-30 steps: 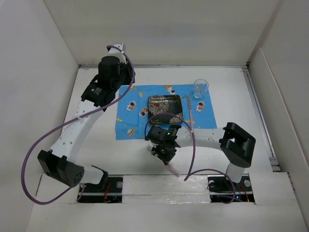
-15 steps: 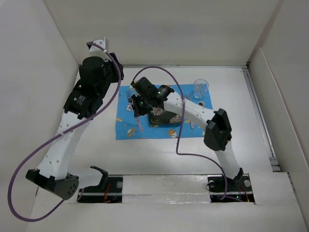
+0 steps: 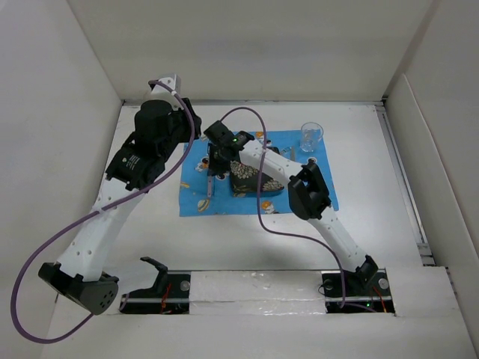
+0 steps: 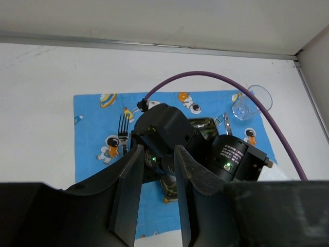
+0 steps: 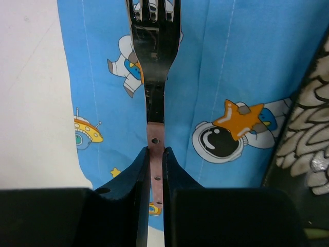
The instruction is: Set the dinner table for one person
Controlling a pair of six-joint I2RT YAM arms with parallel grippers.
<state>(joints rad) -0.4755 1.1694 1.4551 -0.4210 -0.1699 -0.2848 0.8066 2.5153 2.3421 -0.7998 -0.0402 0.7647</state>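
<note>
My right gripper is shut on the pink handle of a black fork, tines pointing to the back. The fork is low over the left strip of the blue cartoon mat, just left of the dark patterned square plate; I cannot tell if it touches the cloth. My left gripper hangs open and empty above the mat's back-left, looking down on the right wrist. A clear glass stands at the mat's back-right corner. The mat lies on the white dinner table.
A knife lies right of the plate, mostly covered by the right arm in the top view. White walls close in the table at the back and both sides. The right arm's purple cable loops over the mat's front edge.
The right arm has swung from the table's front middle to the mat's left side, carrying the fork. The left arm pulled back to the left, then drifted slightly right.
</note>
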